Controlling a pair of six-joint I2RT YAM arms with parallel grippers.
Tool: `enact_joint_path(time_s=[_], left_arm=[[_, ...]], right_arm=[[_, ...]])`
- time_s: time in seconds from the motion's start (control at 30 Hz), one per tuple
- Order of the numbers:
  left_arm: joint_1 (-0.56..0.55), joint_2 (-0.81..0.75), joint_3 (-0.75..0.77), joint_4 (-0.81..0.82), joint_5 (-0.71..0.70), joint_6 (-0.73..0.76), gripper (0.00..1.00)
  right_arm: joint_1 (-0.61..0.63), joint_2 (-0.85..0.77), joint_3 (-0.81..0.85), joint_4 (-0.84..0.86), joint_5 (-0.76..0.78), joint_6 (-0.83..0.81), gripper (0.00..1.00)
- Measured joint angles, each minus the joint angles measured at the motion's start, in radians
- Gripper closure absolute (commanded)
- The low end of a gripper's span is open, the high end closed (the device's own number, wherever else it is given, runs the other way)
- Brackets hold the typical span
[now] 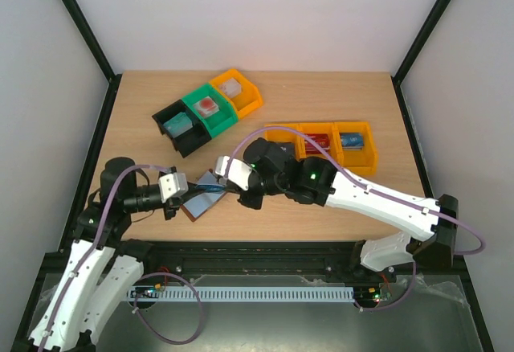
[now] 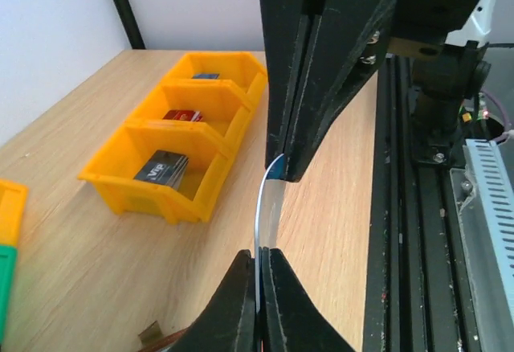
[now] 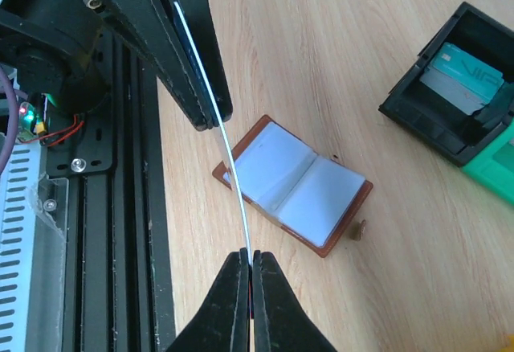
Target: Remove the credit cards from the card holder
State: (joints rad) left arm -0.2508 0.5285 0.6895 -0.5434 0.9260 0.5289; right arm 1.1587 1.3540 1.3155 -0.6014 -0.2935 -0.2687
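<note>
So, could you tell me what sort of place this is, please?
Probably a robotics lab test cell: a wooden table boxed in by white panels, two robot arms bolted at its edge, and rows of coloured bins.

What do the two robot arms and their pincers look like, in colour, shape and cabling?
The left arm and the right arm are white shells joined by round black joints. A thin lilac cable loops along each. Small green lights glow on the right arm. The left pincer and the right pincer have two black tapering fingers each.
</note>
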Motion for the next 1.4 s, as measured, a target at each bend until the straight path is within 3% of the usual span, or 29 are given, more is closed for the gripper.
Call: enact_joint_path(time_s=[0.07, 0.2, 0.27, 0.4, 0.43, 0.57, 0.73, 0.97, 1.0, 1.13, 1.2, 1.3, 1.4], left_arm=[[-0.002, -0.003, 0.000, -0.002, 0.014, -0.022, 0.98], [-0.003, -0.018, -0.024, 0.145, 0.044, -0.283, 0.98], [-0.004, -0.037, -0.064, 0.286, 0.032, -0.466, 0.98], [0.010, -0.075, -0.183, 0.707, -0.079, -0.903, 0.98], [0.014, -0.073, -0.193, 0.786, -0.102, -0.989, 0.98], [0.027, -0.074, -0.199, 1.006, -0.163, -1.219, 0.98], [0.027, -0.090, -0.199, 1.110, -0.176, -1.333, 0.98], [0.027, -0.095, -0.200, 1.155, -0.191, -1.394, 0.98], [0.027, -0.096, -0.200, 1.159, -0.191, -1.398, 0.98], [0.027, -0.100, -0.202, 1.162, -0.191, -1.408, 0.98], [0.027, -0.101, -0.203, 1.162, -0.191, -1.409, 0.98], [0.027, -0.101, -0.203, 1.162, -0.191, -1.411, 0.98], [0.027, -0.101, -0.203, 1.168, -0.191, -1.413, 0.98]], right_arm=[[-0.003, -0.007, 0.000, 0.002, 0.009, -0.009, 0.94], [-0.008, -0.103, -0.077, 0.128, 0.048, 0.003, 0.43], [-0.036, -0.177, -0.145, 0.228, 0.016, 0.039, 0.24], [-0.142, -0.292, -0.266, 0.510, -0.117, 0.211, 0.03], [-0.159, -0.296, -0.284, 0.587, -0.143, 0.263, 0.03], [-0.165, -0.247, -0.306, 0.801, -0.213, 0.455, 0.08], [-0.184, -0.180, -0.319, 0.968, -0.251, 0.665, 0.23], [-0.192, -0.078, -0.312, 1.124, -0.359, 0.838, 0.78], [-0.192, -0.072, -0.312, 1.136, -0.369, 0.856, 0.79], [-0.192, -0.069, -0.312, 1.182, -0.390, 0.907, 0.66], [-0.192, -0.069, -0.312, 1.206, -0.394, 0.918, 0.73], [-0.192, -0.069, -0.312, 1.228, -0.400, 0.937, 0.97], [-0.192, -0.066, -0.312, 1.243, -0.401, 0.950, 0.98]])
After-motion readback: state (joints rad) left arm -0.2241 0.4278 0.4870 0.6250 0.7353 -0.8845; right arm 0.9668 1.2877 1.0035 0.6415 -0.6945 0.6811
